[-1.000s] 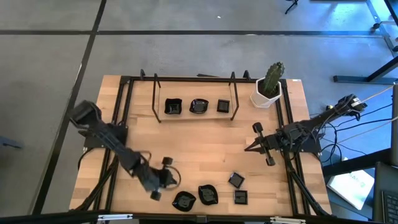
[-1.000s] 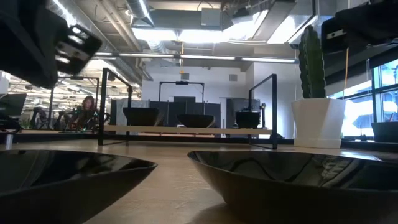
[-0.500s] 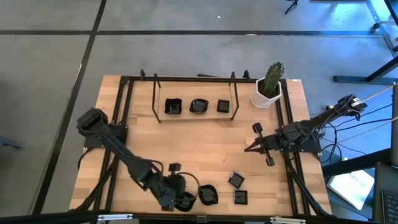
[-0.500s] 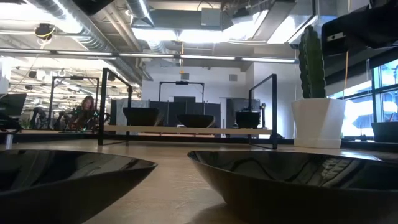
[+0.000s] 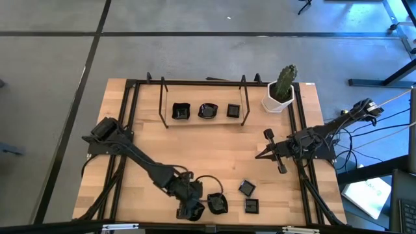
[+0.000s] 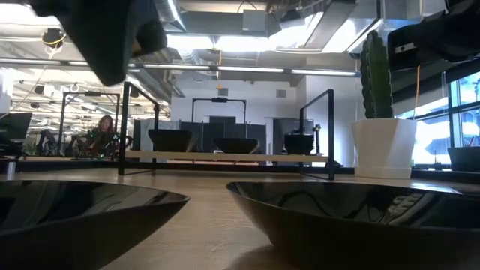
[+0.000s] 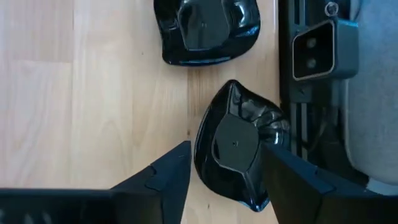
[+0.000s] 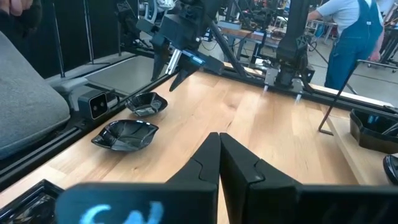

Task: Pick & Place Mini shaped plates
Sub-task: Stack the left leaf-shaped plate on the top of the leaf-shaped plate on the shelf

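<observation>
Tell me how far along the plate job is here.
Done: three plates sit on the rack shelf. In hand: the open left gripper straddles a wavy plate at the near edge. Left: that one plus three more nearby. The right gripper waits, shut.

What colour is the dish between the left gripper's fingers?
Glossy black dish; clearest in the left wrist view.

Glossy black plates [image 7: 236, 146]; pale smooth wood table [image 5: 214, 146]; matt metal rack [image 5: 203, 88]
</observation>
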